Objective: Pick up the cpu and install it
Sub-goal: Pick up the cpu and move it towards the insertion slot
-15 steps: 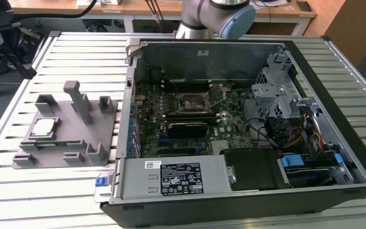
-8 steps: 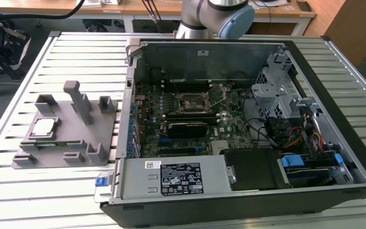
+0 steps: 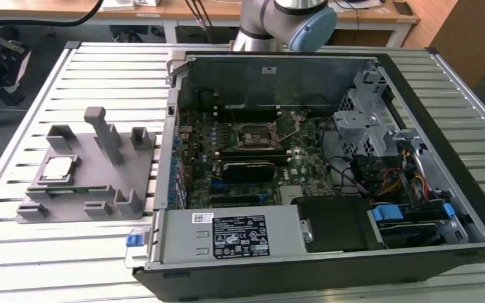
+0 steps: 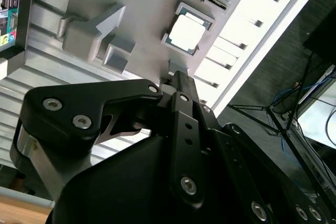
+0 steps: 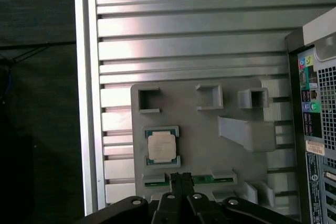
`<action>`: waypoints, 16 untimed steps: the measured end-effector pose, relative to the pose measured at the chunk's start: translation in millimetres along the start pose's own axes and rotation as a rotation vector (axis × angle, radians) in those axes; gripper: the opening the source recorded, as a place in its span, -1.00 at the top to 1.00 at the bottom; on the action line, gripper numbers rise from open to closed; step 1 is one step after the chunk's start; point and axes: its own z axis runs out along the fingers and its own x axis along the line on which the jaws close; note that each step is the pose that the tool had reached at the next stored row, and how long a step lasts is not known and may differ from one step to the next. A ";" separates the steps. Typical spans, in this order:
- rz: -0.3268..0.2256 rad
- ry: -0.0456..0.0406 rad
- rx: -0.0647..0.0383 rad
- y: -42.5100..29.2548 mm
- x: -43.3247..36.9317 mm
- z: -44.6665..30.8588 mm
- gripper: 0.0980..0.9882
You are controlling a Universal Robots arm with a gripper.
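While the gripper (image 5: 181, 177) hangs apart, the cpu (image 5: 161, 147) lies on the fixture (image 5: 202, 132).

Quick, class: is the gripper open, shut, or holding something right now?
Gripper: shut, holding nothing; the cpu lies on the fixture.

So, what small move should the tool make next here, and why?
Probably shift over the cpu and descend: it lies untouched in the grey fixture, while the tool hangs well above, seemingly offset to one side of it.
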 end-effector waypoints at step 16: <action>-0.059 0.0166 0.001 -2.1 2.7 17.4 0.84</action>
